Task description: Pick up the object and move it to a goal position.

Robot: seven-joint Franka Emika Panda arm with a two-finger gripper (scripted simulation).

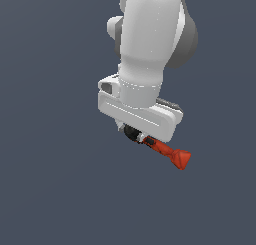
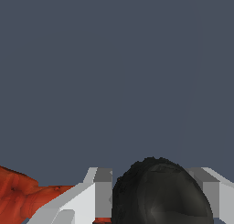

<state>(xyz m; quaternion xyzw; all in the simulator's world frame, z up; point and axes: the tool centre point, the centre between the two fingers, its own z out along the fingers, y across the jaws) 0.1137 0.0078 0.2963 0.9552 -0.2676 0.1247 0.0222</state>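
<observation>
Orange-red drill [image 1: 167, 151] hanging under white arm [image 1: 150, 39] | gripper [image 2: 153, 195] fingers [image 2: 98, 191] clamping its black nose | base pointing toward exterior view's right

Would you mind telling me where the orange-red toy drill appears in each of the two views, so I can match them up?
Exterior view: the drill sticks out from under the white gripper, slanting down toward the exterior view's right, its red base outermost.
Wrist view: the drill's black nose sits between the two white fingers; the orange-red body shows beside one finger.
Shared landmark: the black nose.
</observation>
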